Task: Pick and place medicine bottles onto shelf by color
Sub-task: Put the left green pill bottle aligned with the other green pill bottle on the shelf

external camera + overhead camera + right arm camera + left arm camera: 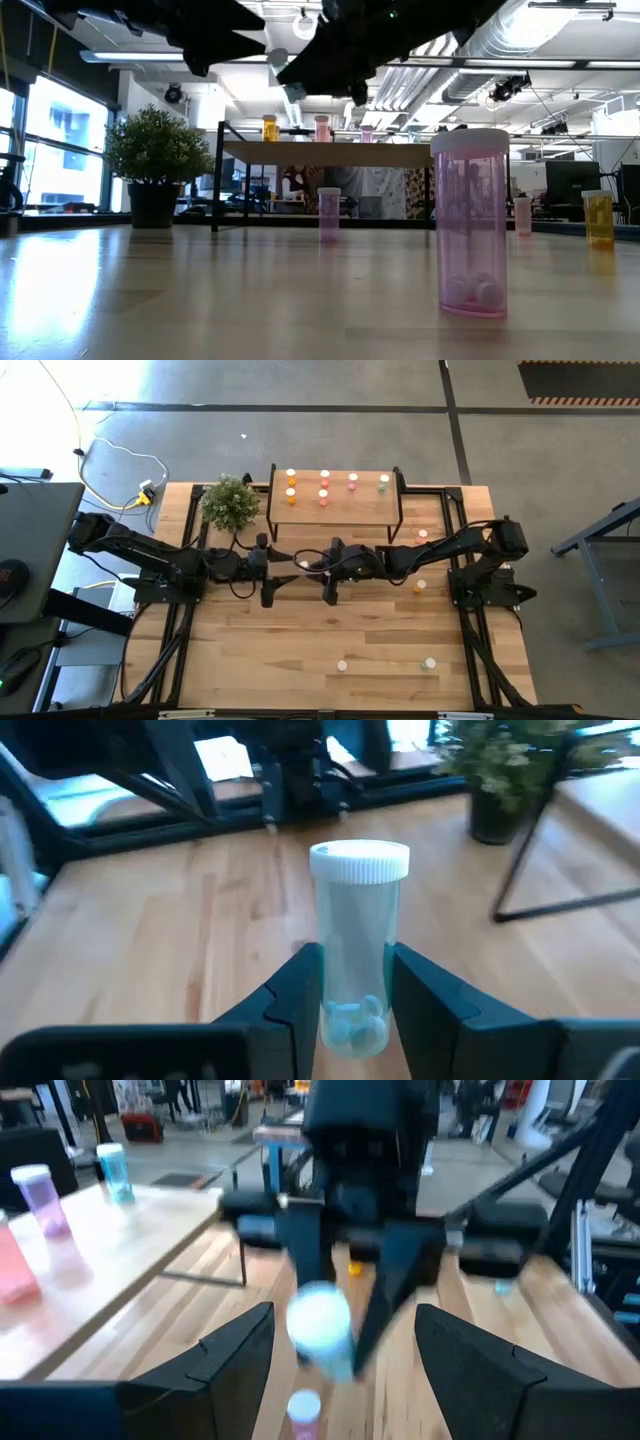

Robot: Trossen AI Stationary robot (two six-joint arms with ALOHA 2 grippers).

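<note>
"One bottle is all I want to hear about. How much of it is hidden?"

"Its lower sides. My right gripper [352,982] is clamped on the pale green bottle [358,910], one dark finger [290,1000] against each flank, so only the front of the body and the cap show clear. From my left wrist the same bottle [322,1330] is a blur, and from above my two arms crowd over it, so I can hardly pick it out there. In the low view both arms are dark shapes cut off at the top edge."

"How does it look?"

"It is a clear, pale green cylinder with a ribbed white cap, and a few pale tablets lie at the bottom."

"Which way does it point?"

"It is tilted, cap end up and leaning toward my left gripper. It is held above the middle of the table, on the near side of the shelf [335,510] and right of the potted plant [230,502]."

"And your left hand?"

"My left gripper [345,1342] faces the bottle from the left, fingers [235,1350] partly open with nothing between them. The bottle sits just beyond their tips."

"Is anything on the shelf?"

"Several bottles stand there: orange at the left end, pink in the middle and a green one [383,481] at the right."
</note>
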